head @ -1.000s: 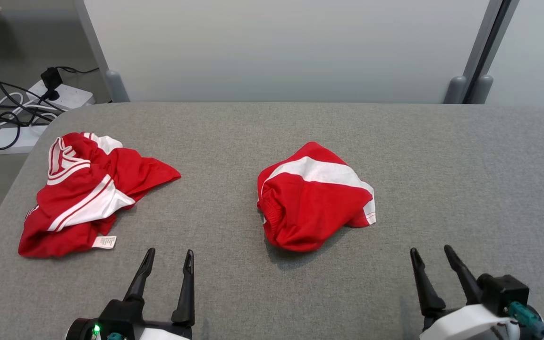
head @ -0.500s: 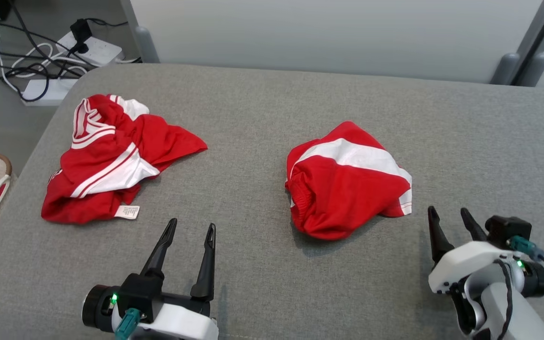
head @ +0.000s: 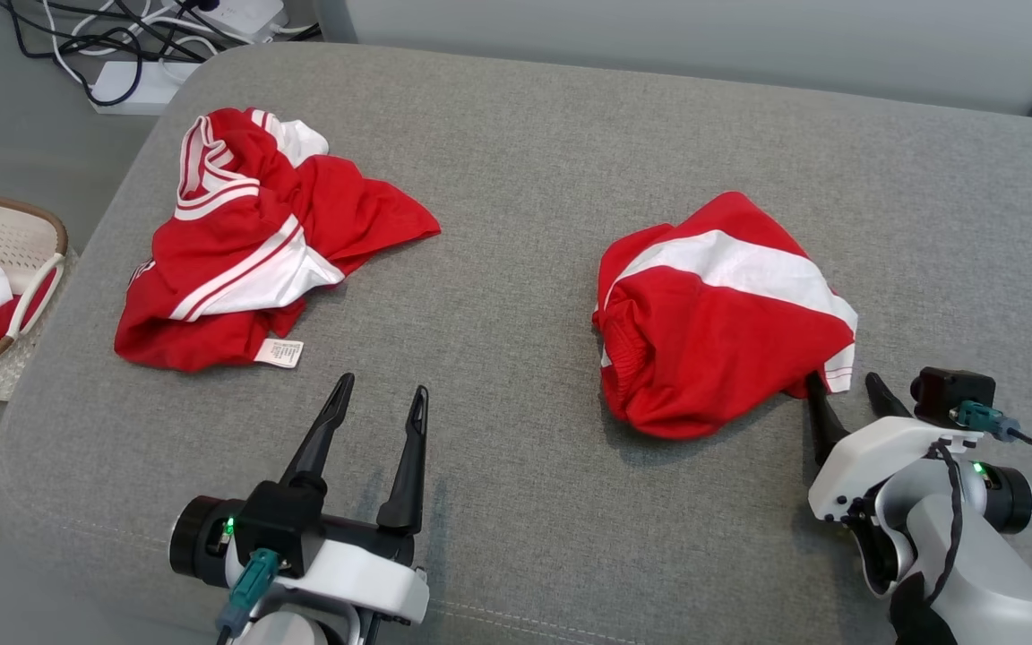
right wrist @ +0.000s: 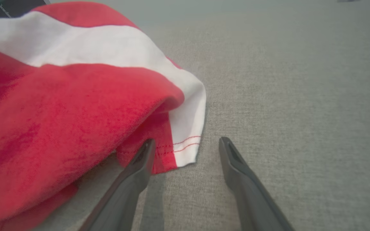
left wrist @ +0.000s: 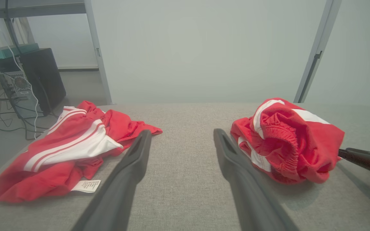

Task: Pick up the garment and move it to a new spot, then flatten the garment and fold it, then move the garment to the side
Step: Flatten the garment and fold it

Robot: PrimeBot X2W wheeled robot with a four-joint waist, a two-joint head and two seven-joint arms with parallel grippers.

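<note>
Grey-upholstered bench (head: 516, 134) carries the bunched red-and-white garment (head: 713, 331) right of centre, its hem corner between the spread fingers of the right hand (head: 840, 380), the left hand (head: 384, 385) equally spread and empty; closing here would seemingly pinch one thin layer, which could slip free.

head camera high, looking down, left wrist low, looking across, right wrist very near, all see bunched red garment (head: 713, 331)

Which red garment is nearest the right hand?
The bunched red cloth garment with one broad white band: the open right hand sits at its hemmed corner. The crumpled red garment with thin white stripes lies farther left.
</note>
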